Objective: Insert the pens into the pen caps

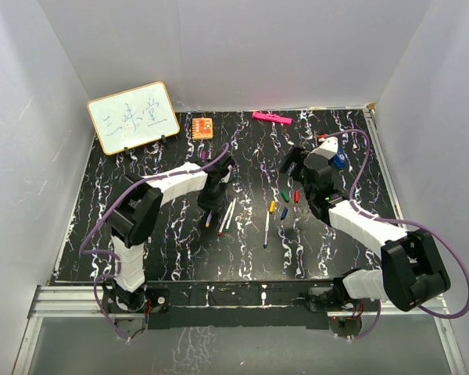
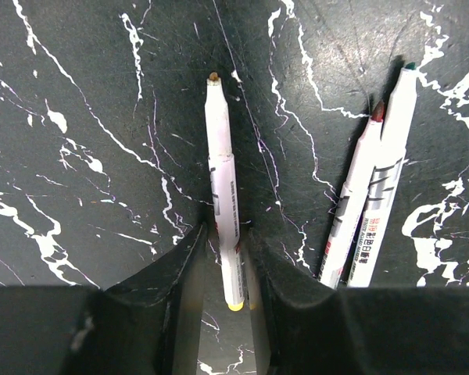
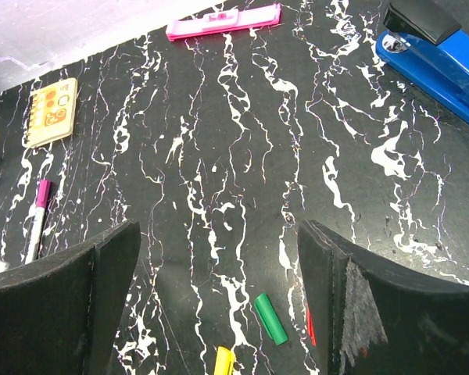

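Left wrist: left hand straddles a yellow-ended pen lying flat on the counter. Jaws stand narrow, with a sliver of counter showing either side of the barrel, so not clamped. The pen's tip points away from the hand. Red-tipped pen and green-tipped pen lie side by side, touching, just right of the hand.

Right wrist: right hand is wide open and empty. Green cap and yellow cap lie between its fingers, purple pen off to its left.
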`<state>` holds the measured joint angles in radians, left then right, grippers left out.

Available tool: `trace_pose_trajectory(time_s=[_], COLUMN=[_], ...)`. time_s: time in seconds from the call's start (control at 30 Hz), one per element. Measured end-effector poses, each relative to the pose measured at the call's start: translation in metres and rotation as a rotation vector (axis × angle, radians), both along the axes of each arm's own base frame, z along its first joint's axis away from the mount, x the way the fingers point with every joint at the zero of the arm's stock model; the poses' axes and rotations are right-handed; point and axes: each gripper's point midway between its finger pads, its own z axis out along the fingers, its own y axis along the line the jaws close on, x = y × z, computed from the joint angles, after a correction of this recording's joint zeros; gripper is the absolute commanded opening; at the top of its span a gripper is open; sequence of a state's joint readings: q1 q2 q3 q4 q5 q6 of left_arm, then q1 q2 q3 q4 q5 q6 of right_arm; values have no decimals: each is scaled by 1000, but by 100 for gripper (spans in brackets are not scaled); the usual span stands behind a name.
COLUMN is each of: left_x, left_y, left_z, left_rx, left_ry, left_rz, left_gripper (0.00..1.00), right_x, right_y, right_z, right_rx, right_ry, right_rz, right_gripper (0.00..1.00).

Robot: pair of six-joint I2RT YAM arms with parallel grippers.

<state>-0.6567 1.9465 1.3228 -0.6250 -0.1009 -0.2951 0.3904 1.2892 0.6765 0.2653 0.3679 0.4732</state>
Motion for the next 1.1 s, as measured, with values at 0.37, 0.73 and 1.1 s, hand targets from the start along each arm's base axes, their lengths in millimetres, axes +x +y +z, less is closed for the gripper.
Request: trace_pose_trajectory(time_s=[0.37, 0.73, 1.1], left_x=[0, -1, 2], left_y=[-2, -1, -2], left_z=[-4, -4, 2], left_rx=[18, -1, -1], left_ry=[28, 10, -1], left_rz=[-9, -11, -38], left_gripper=[0, 0, 0], right_x=[-1, -8, -33], right_y=[0, -2, 13], right_z=[-3, -16, -68], right_rx=[-2, -22, -23], right_ry=[5, 64, 264], right_rz=[1, 8, 53], right_gripper=[71, 58, 49])
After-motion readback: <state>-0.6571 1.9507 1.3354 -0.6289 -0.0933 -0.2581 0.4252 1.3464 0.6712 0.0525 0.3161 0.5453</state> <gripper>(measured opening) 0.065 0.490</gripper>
